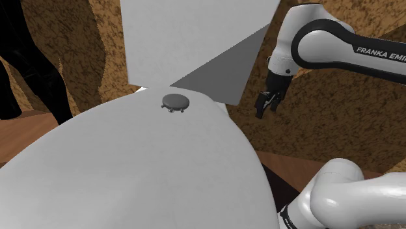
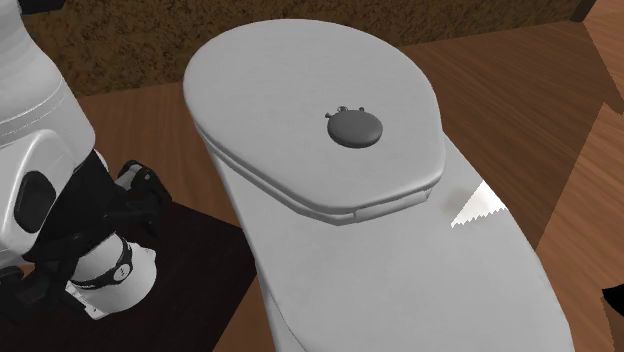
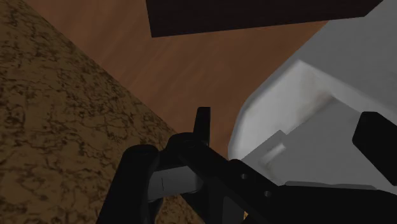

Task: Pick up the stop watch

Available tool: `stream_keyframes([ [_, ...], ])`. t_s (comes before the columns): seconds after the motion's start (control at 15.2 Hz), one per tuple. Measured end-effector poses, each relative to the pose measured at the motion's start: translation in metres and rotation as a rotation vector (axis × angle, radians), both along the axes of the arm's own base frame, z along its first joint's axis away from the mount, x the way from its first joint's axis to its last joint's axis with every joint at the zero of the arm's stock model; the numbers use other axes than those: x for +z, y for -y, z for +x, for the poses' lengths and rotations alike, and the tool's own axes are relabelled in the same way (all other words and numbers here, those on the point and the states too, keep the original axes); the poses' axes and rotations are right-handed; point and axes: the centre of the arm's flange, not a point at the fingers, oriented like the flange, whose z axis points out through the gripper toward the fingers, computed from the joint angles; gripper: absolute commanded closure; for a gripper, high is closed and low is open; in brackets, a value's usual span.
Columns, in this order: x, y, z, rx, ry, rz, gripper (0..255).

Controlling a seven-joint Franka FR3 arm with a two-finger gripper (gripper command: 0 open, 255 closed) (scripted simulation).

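Now stopwatch sits on shut toilet lid; pincer nearby, spread wide, empty.

White toilet (lid shut), wooden floor.

Three cameras round one white toilet
The shoulder view sits close and low over the lid, facing the tank; the second exterior view looks steeply down from the tank end (so nearly opposite), and both share the lid with the stop watch on it; the wrist view aims down at wooden floor beside the toilet's side.
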Motion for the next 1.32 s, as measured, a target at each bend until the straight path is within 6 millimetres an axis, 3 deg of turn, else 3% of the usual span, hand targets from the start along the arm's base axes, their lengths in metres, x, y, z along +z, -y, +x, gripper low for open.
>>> stream_keyframes([
  [0.13,0.001,-0.004,0.001,-0.005,0.003,0.001,0],
  [0.53,0.015,-0.062,0.012,-0.116,-0.003,0.014,0],
  [0.79,0.029,-0.119,0.031,-0.100,0.056,0.032,0],
  [1.32,0.051,-0.208,0.060,-0.175,0.105,0.059,0],
])
